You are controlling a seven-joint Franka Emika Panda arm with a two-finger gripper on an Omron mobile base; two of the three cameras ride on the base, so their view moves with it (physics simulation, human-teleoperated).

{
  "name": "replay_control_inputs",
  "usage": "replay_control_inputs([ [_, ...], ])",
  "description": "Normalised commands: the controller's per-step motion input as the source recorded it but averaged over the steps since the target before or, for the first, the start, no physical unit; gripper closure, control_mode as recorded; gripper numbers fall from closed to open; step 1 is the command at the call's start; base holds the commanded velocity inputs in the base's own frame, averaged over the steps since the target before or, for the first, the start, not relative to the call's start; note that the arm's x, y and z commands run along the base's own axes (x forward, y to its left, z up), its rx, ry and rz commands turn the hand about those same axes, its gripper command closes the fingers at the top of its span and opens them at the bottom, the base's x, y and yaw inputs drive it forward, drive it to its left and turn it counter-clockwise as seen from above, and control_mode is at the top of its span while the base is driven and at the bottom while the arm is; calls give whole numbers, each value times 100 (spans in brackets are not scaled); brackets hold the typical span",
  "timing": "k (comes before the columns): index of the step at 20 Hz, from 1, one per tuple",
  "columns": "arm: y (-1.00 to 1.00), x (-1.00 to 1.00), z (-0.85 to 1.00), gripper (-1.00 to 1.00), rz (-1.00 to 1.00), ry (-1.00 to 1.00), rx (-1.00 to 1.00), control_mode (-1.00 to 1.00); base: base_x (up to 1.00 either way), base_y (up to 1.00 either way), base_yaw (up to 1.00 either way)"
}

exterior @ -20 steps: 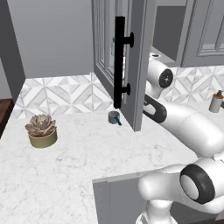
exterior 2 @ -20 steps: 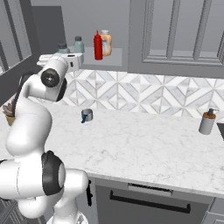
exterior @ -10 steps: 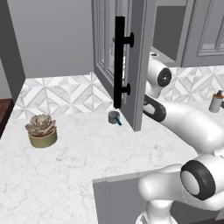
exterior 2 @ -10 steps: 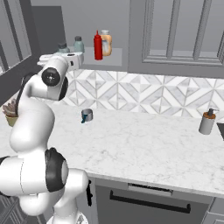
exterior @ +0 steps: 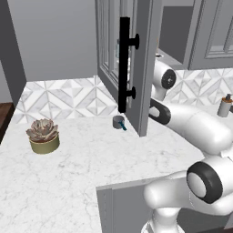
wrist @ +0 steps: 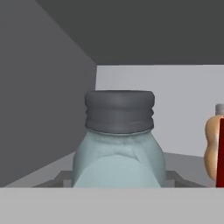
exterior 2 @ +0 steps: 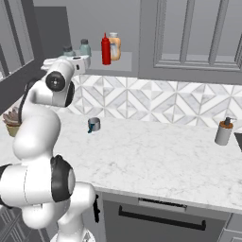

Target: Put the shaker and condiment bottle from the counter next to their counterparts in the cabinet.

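My gripper (exterior 2: 84, 60) reaches into the open grey cabinet (exterior 2: 123, 28) at its shelf. In the hand view my gripper holds the pale blue-grey shaker (wrist: 119, 148) with its grey cap, upright and centred between my fingers, which show on either side of it. In the right base view one such shaker stands on the shelf, and the other is held in my gripper. The red condiment bottle (exterior 2: 106, 48) stands on the same shelf to their right, beside an orange bottle (exterior 2: 114, 46). The cabinet door (exterior: 145, 68) with the black bar handle (exterior: 124, 63) hangs open.
A small grey cup with a blue handle (exterior 2: 93, 124) sits on the marble counter (exterior 2: 156, 156) below the cabinet. A potted succulent (exterior: 43, 134) stands at the left. A taller grey brown-topped bottle (exterior 2: 223, 131) stands at the right near the wall.
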Motion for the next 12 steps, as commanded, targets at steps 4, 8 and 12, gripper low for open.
replay_control_inputs([
  [4, 0, 18, -3, 100, 0, 0, 0, -100, 0, 0, 0],
  [8, 0, 17, -5, 100, 0, 0, 0, -100, 0, 0, 0],
  [12, 0, 16, -6, 100, 0, 0, 0, -100, 0, 0, 0],
])
